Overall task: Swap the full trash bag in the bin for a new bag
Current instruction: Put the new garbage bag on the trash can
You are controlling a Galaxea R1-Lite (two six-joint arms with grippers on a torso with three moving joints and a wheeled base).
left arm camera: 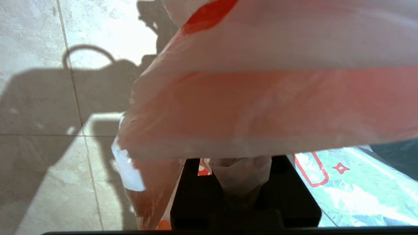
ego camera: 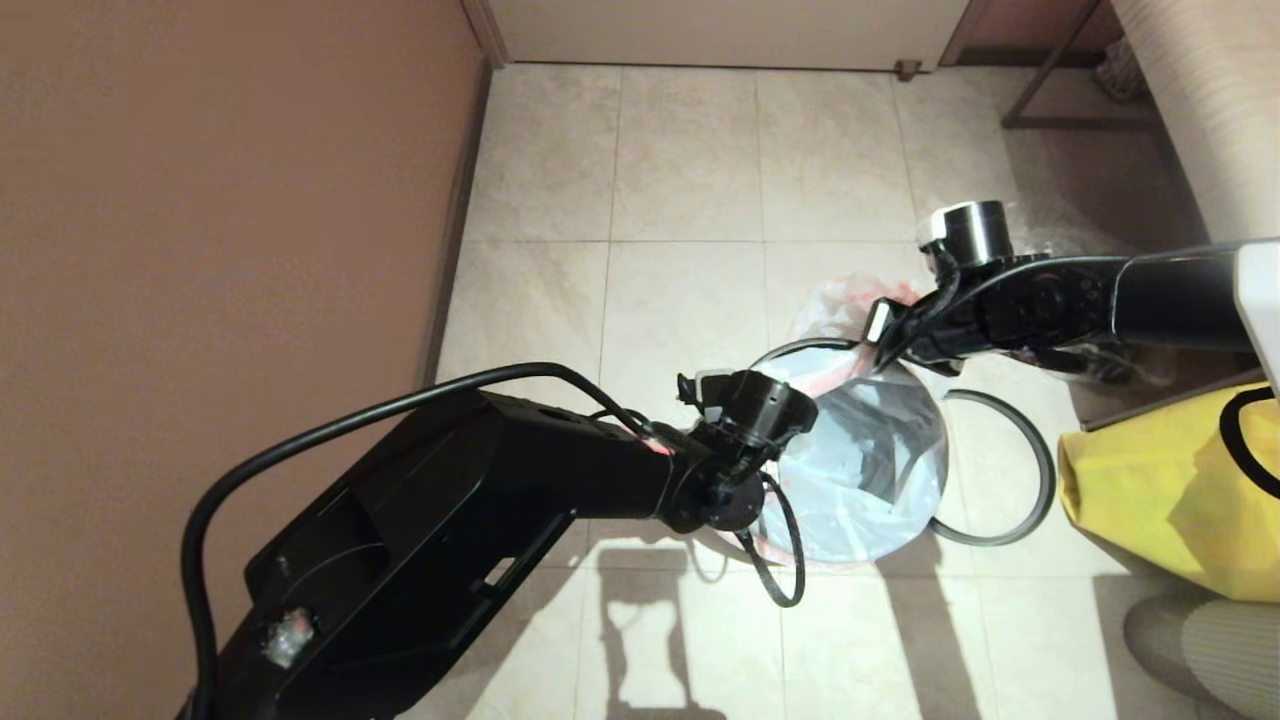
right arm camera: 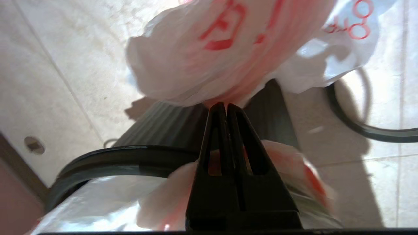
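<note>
The black bin (ego camera: pixel 790 351) stands on the tiled floor, its ribbed wall (right arm camera: pixel 169 124) showing in the right wrist view. The new, empty bag (ego camera: pixel 860 470) is spread over its mouth, translucent white with red print and grey shapes showing through. My left gripper (left arm camera: pixel 240 169) is shut on a bunched fold of the bag's orange-red rim band (left arm camera: pixel 261 107) at the bin's near side. At the far side my right gripper (right arm camera: pixel 226 105) is shut on another part of that rim (right arm camera: pixel 228 49). The loose grey ring (ego camera: pixel 1040 470) lies on the floor right of the bin.
A yellow bag (ego camera: pixel 1160 500) sits on the floor to the right, close to the ring. A brown wall (ego camera: pixel 200 250) runs along the left. A metal frame leg (ego camera: pixel 1050 85) and a door threshold are at the far end of the tiled floor.
</note>
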